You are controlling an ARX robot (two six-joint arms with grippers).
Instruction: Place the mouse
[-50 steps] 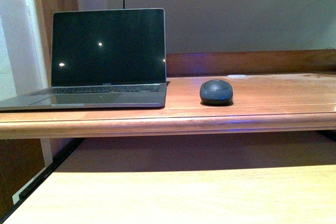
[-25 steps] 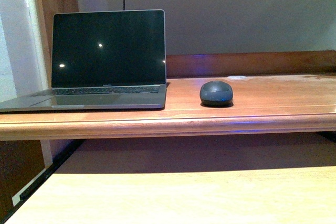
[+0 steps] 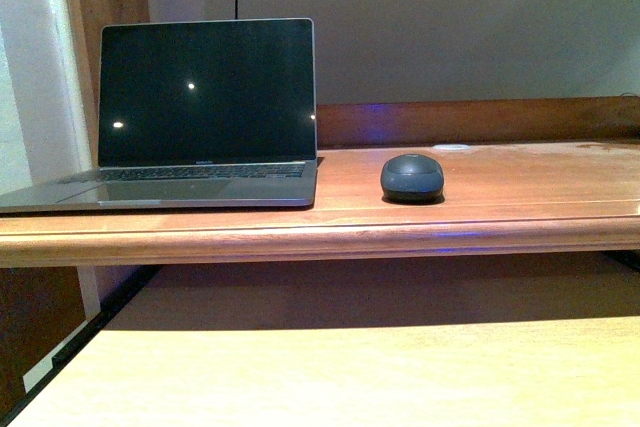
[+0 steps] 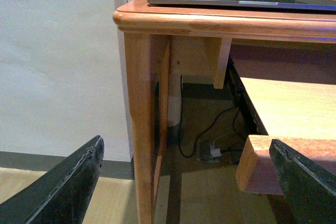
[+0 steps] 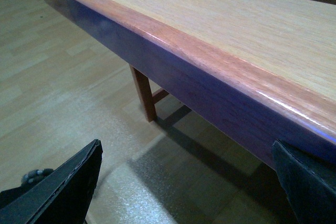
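Mouse point(image 3: 411, 176): one item, dome up, resting flat on desk point(image 3: 520, 202), just right of laptop point(image 3: 205, 117) and not touching it.

Orientation: from this low angle you cannot tell front from back, nor fix the long axis.

Left gripper point(image 4: 185, 145): fingers spread wide, empty, well below laptop near the desk leg.

Right gripper point(image 5: 186, 145): fingers spread wide, empty, laptop outside its view.

Progress: you may judge no placing done, since the mouse lies unmoved with neither gripper near. More than confirming the spot remains.
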